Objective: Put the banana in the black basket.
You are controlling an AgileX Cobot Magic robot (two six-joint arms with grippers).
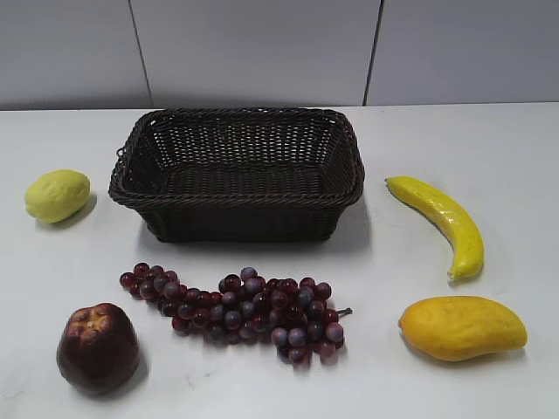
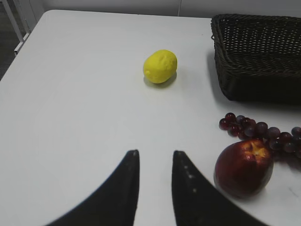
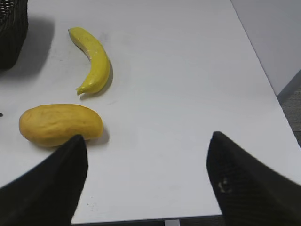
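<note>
On a white table (image 1: 489, 140) seen from the front, six things are laid out, and neither arm shows in this view.

Nearest the viewer, at front left, sits a dark red apple (image 1: 98, 346). At front right lies a plump orange-yellow mango (image 1: 462, 326). Between them and a little further back sprawls a bunch of purple-red grapes (image 1: 240, 310).

Behind the mango, on the right side, lies the banana (image 1: 444, 221), slim, curved and bright yellow, flat on the table with nothing touching it. It is near the black basket (image 1: 238, 170) but apart from it, just off the basket's right side. The basket, a large woven rectangle, sits at centre, and nothing shows inside it. Off to its left lies a pale yellow lemon (image 1: 57, 194).

The right gripper (image 3: 146, 157) hangs above the table's near right corner with its fingers spread wide and nothing between them; the mango is close ahead of it and the banana beyond that. Being on the banana's side, this arm looks the natural one to fetch it. The left gripper (image 2: 155, 157) hovers over bare table near the apple, fingers slightly parted and holding nothing.

The task looks not yet begun.
</note>
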